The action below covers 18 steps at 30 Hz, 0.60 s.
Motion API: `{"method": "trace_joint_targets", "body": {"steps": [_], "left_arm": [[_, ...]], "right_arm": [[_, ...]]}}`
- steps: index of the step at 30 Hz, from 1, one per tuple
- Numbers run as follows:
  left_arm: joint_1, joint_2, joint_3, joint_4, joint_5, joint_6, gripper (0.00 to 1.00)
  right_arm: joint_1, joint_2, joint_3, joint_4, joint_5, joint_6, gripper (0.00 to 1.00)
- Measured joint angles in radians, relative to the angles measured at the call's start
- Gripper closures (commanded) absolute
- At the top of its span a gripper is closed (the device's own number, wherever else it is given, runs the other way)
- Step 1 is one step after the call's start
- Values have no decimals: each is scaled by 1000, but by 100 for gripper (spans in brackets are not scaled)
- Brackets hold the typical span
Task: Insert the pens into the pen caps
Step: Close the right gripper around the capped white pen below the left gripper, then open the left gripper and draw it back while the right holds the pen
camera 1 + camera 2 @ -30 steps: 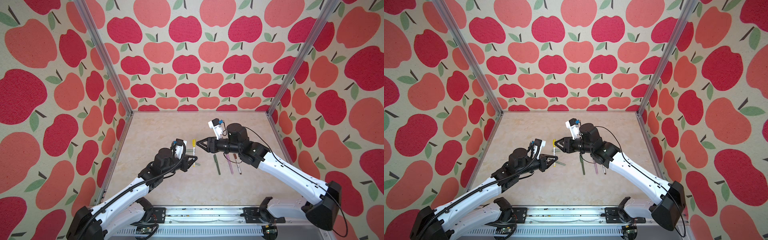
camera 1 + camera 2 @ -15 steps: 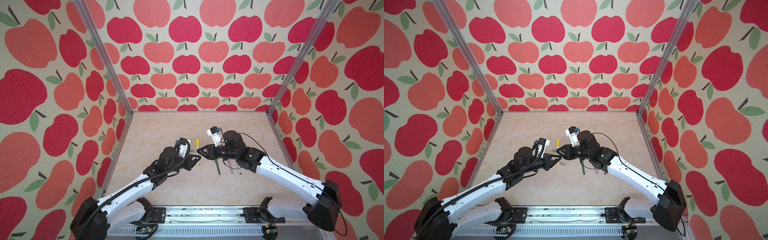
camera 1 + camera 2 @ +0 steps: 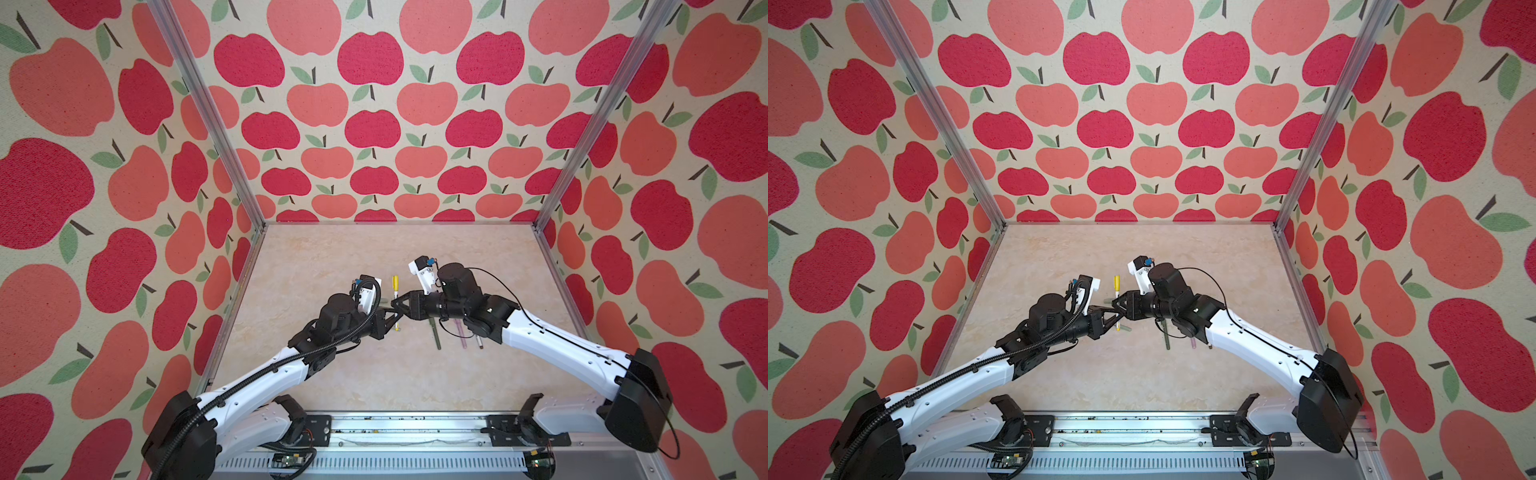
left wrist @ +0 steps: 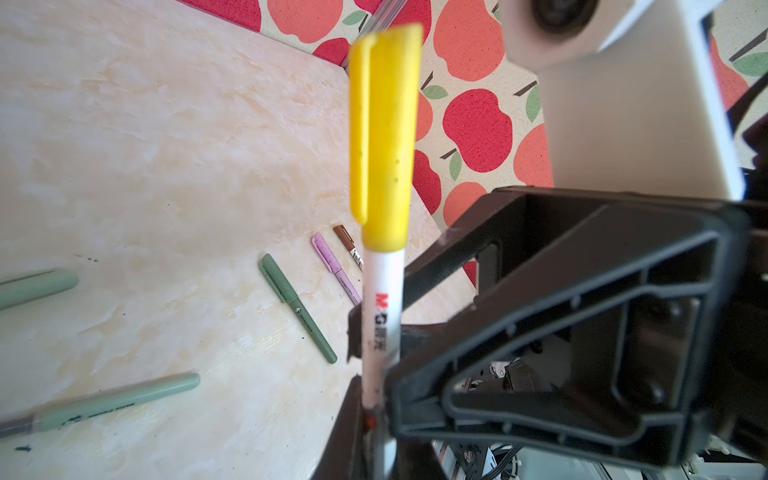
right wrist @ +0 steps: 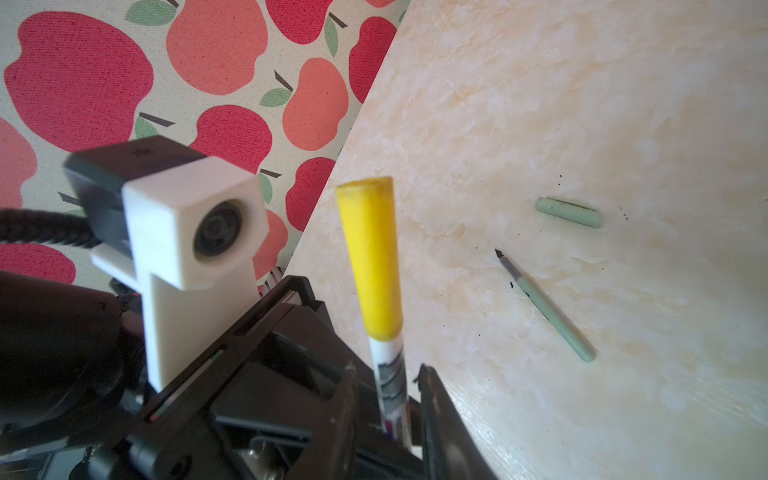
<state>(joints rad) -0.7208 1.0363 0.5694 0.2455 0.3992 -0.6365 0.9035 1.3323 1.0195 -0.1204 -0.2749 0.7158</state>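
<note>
The capped yellow pen [image 4: 380, 316] stands upright, its lower barrel clamped in the closed left tool [image 3: 393, 319]. The right tool [image 5: 388, 374] straddles the barrel below the cap [image 4: 384, 137], its jaws narrowly parted with a gap on one side. A second ago the two tools stood farther apart. A green pen [image 5: 548, 307] and a green cap [image 5: 567, 212] lie apart on the surface [image 3: 332, 257].

Matt yellow plastic cap [image 4: 384, 137], faintly glossy marbled tabletop [image 4: 124, 145], coarse woven wall cloth [image 3: 374, 124], brushed metal posts [image 3: 206, 112].

Yellow-capped pen [image 4: 381, 316] aloft; pale-green pen [image 5: 552, 311] uncapped
</note>
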Motion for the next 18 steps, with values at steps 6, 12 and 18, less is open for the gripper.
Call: {"method": "trace_joint_targets", "body": {"steps": [6,12,18], "left_arm": [[0,11,0,5,-1,-3,100],[0,11,0,11,-12,-24,99],[-1,7,-11,35,-23,-37,65]], "right_arm": [[5,13,0,5,15,7,87],[13,13,0,11,50,7,94],[19,13,7,7,97,6,96]]}}
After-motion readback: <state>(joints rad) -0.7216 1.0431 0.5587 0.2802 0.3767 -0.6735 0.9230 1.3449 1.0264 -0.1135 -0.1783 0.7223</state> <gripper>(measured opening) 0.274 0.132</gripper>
